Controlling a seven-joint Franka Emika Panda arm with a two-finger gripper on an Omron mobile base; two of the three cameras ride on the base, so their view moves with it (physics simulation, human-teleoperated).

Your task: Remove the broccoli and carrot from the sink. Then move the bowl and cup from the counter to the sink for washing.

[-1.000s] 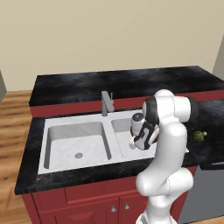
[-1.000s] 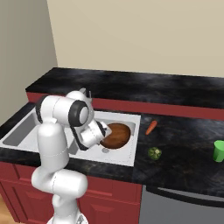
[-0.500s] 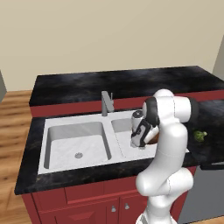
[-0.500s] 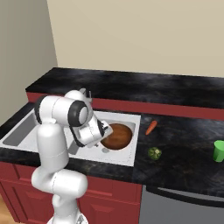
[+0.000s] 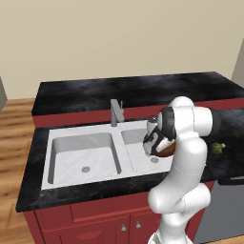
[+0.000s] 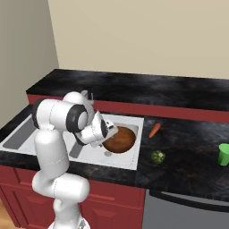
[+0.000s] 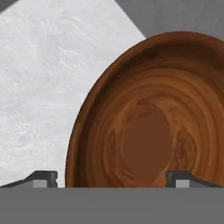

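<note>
We are seeing the claw standing released over the bowl lying in the sink's right basin. The right view is showing carrot, broccoli and cup sitting on the surface.

Round reddish-brown wood-grain bowl lying open side up in right basin of white-grey double sink, near its back right corner. Slim orange carrot flat on black mottled counter just beside sink's right rim, at 2 to 3 o'clock from bowl. Dark green broccoli on counter at 6 o'clock from carrot. Small bright green cup upright, well apart at 3 o'clock from broccoli
</note>
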